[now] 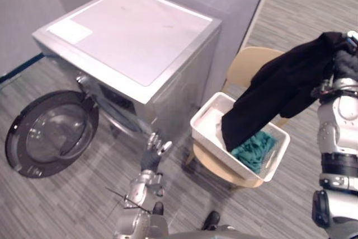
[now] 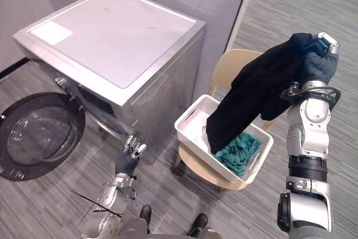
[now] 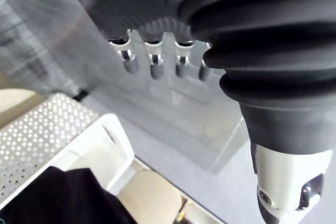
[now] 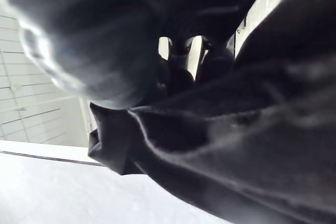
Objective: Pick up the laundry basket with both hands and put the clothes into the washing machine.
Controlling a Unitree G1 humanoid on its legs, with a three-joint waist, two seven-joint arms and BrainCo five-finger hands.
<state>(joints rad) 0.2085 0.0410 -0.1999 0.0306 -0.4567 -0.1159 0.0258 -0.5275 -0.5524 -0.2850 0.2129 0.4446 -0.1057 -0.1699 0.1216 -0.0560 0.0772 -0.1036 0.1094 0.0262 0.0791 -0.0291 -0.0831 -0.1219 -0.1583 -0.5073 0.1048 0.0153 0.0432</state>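
Step, likely: moving clothes to washer. Right hand point(image 2: 320, 65), upper right, grips black garment point(image 2: 251, 104) hanging over basket point(image 2: 187, 127), right of centre; teal cloth point(image 2: 238, 152) inside. Left hand point(image 2: 128, 158), lower centre, fingers relaxed. Next: carry garment to open washer door point(image 2: 33, 135), lower left.

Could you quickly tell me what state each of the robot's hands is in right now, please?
Left hand: open, fingers relaxed, holding nothing.
Right hand: closed on the black garment, which hangs from it.
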